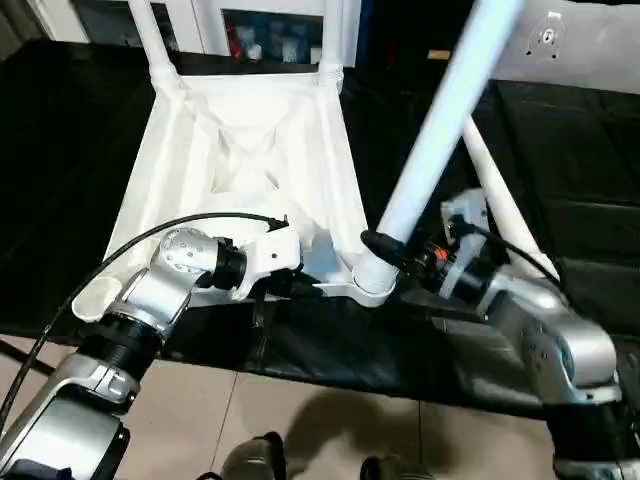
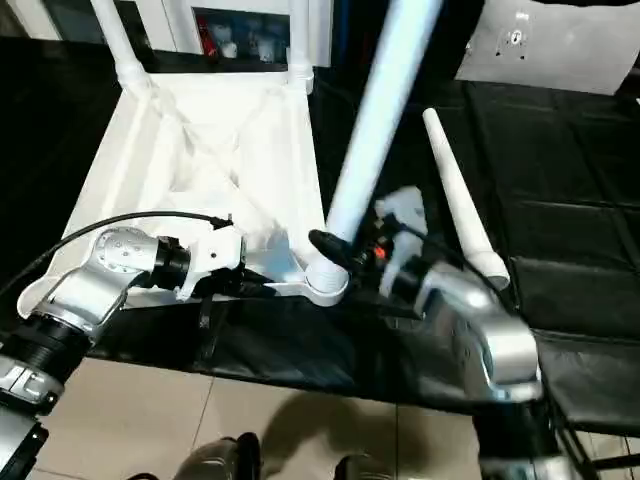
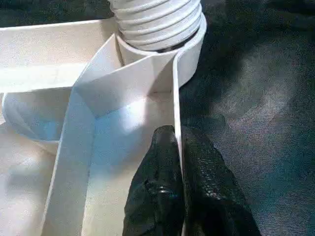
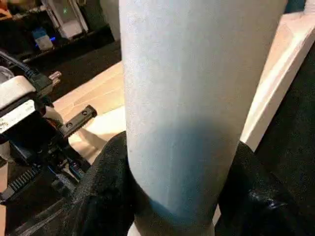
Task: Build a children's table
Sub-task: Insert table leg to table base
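The left gripper (image 3: 179,196) pinches the near rim of the upturned square white plastic tabletop (image 1: 250,150) on the black-covered work table (image 1: 580,200), steadying it, while the right gripper (image 1: 400,255) clasps a long tapered white tubular leg (image 1: 440,120) entering the near-right socket (image 1: 370,285); beyond, two legs stand fitted, another lies loose (image 2: 455,205).

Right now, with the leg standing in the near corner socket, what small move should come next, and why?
Probably turn the leg further into the corner socket: the right gripper grips its base, threads show above the socket, and the left gripper pinches the tabletop's rim.
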{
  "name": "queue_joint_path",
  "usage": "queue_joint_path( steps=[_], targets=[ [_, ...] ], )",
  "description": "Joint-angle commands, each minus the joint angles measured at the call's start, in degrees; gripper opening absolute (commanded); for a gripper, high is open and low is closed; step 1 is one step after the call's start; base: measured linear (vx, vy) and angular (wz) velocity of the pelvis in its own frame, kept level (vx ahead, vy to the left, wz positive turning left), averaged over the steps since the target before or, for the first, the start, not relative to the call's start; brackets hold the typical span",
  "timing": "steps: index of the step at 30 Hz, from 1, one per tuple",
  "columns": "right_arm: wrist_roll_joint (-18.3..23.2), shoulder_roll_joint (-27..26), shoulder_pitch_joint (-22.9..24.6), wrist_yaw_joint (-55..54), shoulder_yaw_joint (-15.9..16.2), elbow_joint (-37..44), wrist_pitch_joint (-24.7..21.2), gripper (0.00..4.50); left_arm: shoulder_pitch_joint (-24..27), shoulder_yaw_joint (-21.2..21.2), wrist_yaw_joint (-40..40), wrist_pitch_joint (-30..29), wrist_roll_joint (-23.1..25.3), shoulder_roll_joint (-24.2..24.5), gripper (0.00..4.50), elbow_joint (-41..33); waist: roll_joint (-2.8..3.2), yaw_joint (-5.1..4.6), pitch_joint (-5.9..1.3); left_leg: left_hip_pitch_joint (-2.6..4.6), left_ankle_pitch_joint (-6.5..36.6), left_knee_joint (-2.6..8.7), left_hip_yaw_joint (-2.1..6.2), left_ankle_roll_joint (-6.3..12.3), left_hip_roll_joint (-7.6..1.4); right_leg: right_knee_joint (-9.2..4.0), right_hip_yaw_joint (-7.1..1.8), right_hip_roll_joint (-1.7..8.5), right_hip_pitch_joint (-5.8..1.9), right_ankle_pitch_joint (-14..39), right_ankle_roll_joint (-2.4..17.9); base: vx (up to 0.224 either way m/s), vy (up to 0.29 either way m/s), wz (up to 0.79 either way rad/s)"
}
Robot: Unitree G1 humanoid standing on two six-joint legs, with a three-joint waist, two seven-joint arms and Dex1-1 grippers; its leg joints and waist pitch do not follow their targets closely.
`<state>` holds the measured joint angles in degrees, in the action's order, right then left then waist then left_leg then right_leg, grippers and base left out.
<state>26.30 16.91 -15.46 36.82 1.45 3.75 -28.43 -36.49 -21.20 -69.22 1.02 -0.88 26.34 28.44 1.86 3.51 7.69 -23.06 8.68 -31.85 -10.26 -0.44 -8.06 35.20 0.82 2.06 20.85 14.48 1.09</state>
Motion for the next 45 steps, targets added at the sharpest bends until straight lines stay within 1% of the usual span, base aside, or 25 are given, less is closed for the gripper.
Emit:
queue_joint_path(
  steps=[1,4,7,9,11,12,14,16,20,22,23,24,25,27,29,30,32,33,35,36,38,40,41,42,45],
  targets=[
    [-3.5,0.8,5.0,-0.7,2.1,-5.6,-3.1,1.87,-0.2,1.4,1.7,-0.3,1.0,0.7,0.00,0.5,0.49,-0.21,-2.88,2.17,12.3,4.06,2.37,1.15,-5.88,-4.23,-3.01,7.12,-0.81,0.0,14.3,0.000,0.000,0.00],
    [-4.8,1.5,5.9,-0.4,2.4,-5.6,-1.5,1.87,-0.2,1.4,1.7,-0.2,1.2,0.8,0.00,0.6,0.55,-0.19,-2.78,2.24,14.1,4.23,2.38,0.54,-6.00,-4.51,-3.09,7.25,-0.71,2.9,14.0,0.000,0.000,0.00],
    [-6.8,3.1,6.8,0.3,3.8,-4.8,1.5,1.87,-0.2,1.2,1.7,-0.1,1.3,0.8,0.00,0.6,0.54,-0.19,-2.70,2.31,14.6,4.36,2.38,0.26,-6.05,-4.60,-3.09,7.15,-0.58,3.3,13.5,0.000,0.000,0.00],
    [-5.9,3.2,7.5,0.2,3.2,-4.3,1.7,1.87,-0.1,1.3,1.8,-0.2,1.2,0.7,0.00,0.6,0.40,-0.24,-2.84,2.29,15.2,4.36,2.37,0.29,-6.00,-4.71,-3.17,7.27,-0.73,4.5,13.5,0.000,0.000,0.00],
    [-5.3,3.1,8.2,0.3,2.6,-4.3,1.9,1.87,0.1,1.3,1.8,-0.1,1.2,0.7,0.00,0.5,0.39,-0.26,-2.72,2.32,15.9,4.35,2.35,0.23,-5.95,-4.93,-3.23,7.34,-0.56,6.7,13.5,0.000,0.000,0.00],
    [-5.4,3.1,8.6,0.2,2.6,-4.6,2.4,1.87,0.2,1.3,1.9,-0.2,1.1,0.7,0.00,0.5,0.51,-0.16,-2.92,2.33,15.4,4.26,2.34,0.26,-5.99,-4.91,-3.27,7.39,-0.64,6.5,13.5,0.000,0.000,0.00],
    [-5.8,3.3,9.5,0.6,2.9,-4.8,3.3,1.87,0.4,1.3,1.9,-0.1,1.2,0.8,0.00,0.5,0.56,-0.14,-3.11,2.18,13.5,4.25,2.37,0.87,-6.04,-4.57,-3.08,7.20,-0.75,3.0,13.5,0.000,0.000,0.00],
    [-6.4,3.8,10.0,0.6,3.4,-4.7,3.8,1.87,0.4,1.2,1.9,-0.1,1.3,0.8,0.00,0.5,0.49,-0.22,-3.14,2.14,12.9,4.19,2.30,1.49,-6.00,-4.44,-3.00,7.14,-0.75,1.0,13.7,0.000,0.000,0.00],
    [-9.4,5.9,9.0,1.4,6.4,-4.1,5.2,1.87,0.2,0.6,1.6,0.5,1.9,1.2,0.00,0.7,0.69,-0.16,-3.08,2.12,13.1,4.11,2.28,1.75,-5.94,-4.56,-2.99,7.22,-0.80,1.7,13.8,0.000,0.000,0.00],
    [-10.7,7.2,7.6,2.5,8.2,-4.0,4.6,1.87,0.0,0.2,1.3,0.9,2.3,1.4,0.00,0.7,0.60,-0.23,-3.01,2.14,13.5,4.22,2.33,1.57,-5.98,-4.59,-2.95,7.07,-0.86,2.2,13.5,0.000,0.000,0.00],
    [-10.7,7.2,7.6,2.5,8.2,-4.0,4.6,1.87,0.0,0.2,1.3,0.9,2.3,1.4,0.00,0.7,0.64,-0.30,-2.95,2.22,14.1,4.31,2.35,1.36,-6.00,-4.62,-2.93,7.03,-0.81,2.9,13.4,0.000,0.000,0.00],
    [-11.2,8.2,6.1,4.0,9.6,-4.2,3.9,1.87,-0.1,0.0,1.1,1.1,2.6,1.6,0.00,0.8,0.47,-0.39,-2.77,2.29,15.7,4.31,2.27,0.88,-5.95,-4.88,-3.11,7.24,-0.65,5.6,13.5,0.000,0.000,0.00],
    [-11.5,8.8,5.4,5.1,10.5,-4.5,3.6,1.87,-0.2,-0.1,1.0,1.2,2.7,1.6,0.00,0.7,0.25,-0.45,-2.74,2.28,15.7,4.31,2.31,0.83,-5.94,-4.89,-3.12,7.23,-0.70,6.1,13.4,0.000,0.000,0.00],
    [-12.8,10.3,3.3,8.3,13.3,-6.1,4.1,1.87,-0.5,-0.4,0.6,1.6,3.0,1.8,0.00,0.8,0.27,-0.47,-2.60,2.24,14.9,4.28,2.26,1.00,-5.97,-4.93,-3.19,7.25,-0.64,6.2,13.2,0.000,0.000,0.00],
    [-13.0,10.7,2.7,9.4,14.1,-6.7,4.0,1.87,-0.6,-0.5,0.4,1.7,3.0,1.8,0.00,0.8,0.31,-0.51,-2.64,2.20,13.9,4.19,2.26,1.49,-5.96,-4.78,-3.17,7.19,-0.68,4.8,13.3,0.000,0.000,0.00],
    [-13.3,11.1,2.3,10.2,14.8,-7.1,4.2,1.87,-0.7,-0.6,0.3,1.7,3.1,1.9,0.00,0.7,0.00,-0.63,-2.32,2.03,13.6,4.24,2.27,2.01,-5.97,-4.78,-3.19,7.22,-0.62,3.8,13.3,0.000,0.000,0.00],
    [-13.9,11.8,1.4,11.9,16.5,-8.0,4.2,1.87,-1.0,-0.8,-0.3,2.0,3.2,2.0,0.00,0.9,0.06,-0.70,-2.32,2.16,13.8,4.24,2.30,2.24,-5.99,-4.76,-3.10,7.17,-0.56,3.8,13.4,0.000,0.000,0.00],
    [-14.3,12.3,0.7,13.1,17.8,-8.7,4.2,1.87,-1.4,-0.9,-0.8,2.4,3.4,2.2,0.00,1.2,0.05,-0.76,-2.16,2.16,14.4,4.29,2.34,2.18,-5.96,-4.84,-3.10,7.15,-0.54,4.8,13.4,0.000,0.000,0.00],
    [-14.9,12.3,-0.1,14.1,18.8,-10.0,4.3,1.87,-2.0,-1.1,-1.5,2.6,3.4,2.3,0.00,1.3,-0.09,-0.91,-1.69,2.17,15.3,4.44,2.33,1.89,-5.97,-4.98,-3.21,7.20,-0.27,6.4,13.1,0.000,0.000,0.00],
    [-15.0,12.3,-0.3,14.6,19.1,-10.3,4.2,1.87,-2.2,-1.1,-1.7,2.6,3.4,2.3,0.00,1.2,-0.02,-0.90,-1.69,2.22,15.8,4.47,2.37,1.73,-5.99,-5.06,-3.25,7.25,-0.25,7.3,13.0,0.000,0.000,0.00],
    [-15.1,12.3,-0.5,15.1,19.3,-10.4,4.1,1.87,-2.4,-1.1,-1.9,2.6,3.3,2.3,0.00,1.1,-0.16,-0.89,-1.30,2.40,17.5,4.72,2.45,1.04,-6.13,-5.41,-3.41,7.40,-0.01,10.4,12.5,0.000,0.000,0.00],
    [-14.8,12.1,-0.7,16.8,20.3,-10.5,3.4,1.87,-4.5,-0.6,-2.5,2.8,2.7,1.6,0.00,2.8,-0.19,-0.93,-0.58,2.67,20.9,4.97,2.52,-0.01,-6.05,-5.85,-3.60,7.42,0.50,15.5,11.8,0.000,0.000,0.00],
    [-14.7,12.0,-0.7,17.1,20.6,-10.4,3.2,1.87,-5.0,-0.5,-2.6,2.9,2.6,1.4,0.00,3.3,-0.21,-0.83,-0.62,2.97,22.5,5.04,2.66,-0.97,-6.09,-6.08,-3.76,7.60,0.55,18.7,11.3,0.000,0.000,0.00],
    [-14.5,11.8,-0.7,17.5,20.9,-10.4,2.9,1.87,-5.9,-0.3,-2.7,3.1,2.5,1.1,0.00,4.2,-0.21,-0.72,-0.37,3.16,23.2,5.18,2.69,-1.53,-6.17,-6.33,-3.94,7.62,0.81,19.9,10.9,0.000,0.000,0.00],
    [-14.1,11.3,-1.0,18.3,21.8,-10.4,1.9,1.87,-8.2,0.1,-2.7,4.1,2.7,0.6,0.00,6.7,-0.43,-0.53,-0.03,2.77,22.7,5.60,2.97,-1.92,-6.30,-6.22,-3.87,7.85,0.46,19.4,10.7,0.000,0.000,0.00]
  ],
)
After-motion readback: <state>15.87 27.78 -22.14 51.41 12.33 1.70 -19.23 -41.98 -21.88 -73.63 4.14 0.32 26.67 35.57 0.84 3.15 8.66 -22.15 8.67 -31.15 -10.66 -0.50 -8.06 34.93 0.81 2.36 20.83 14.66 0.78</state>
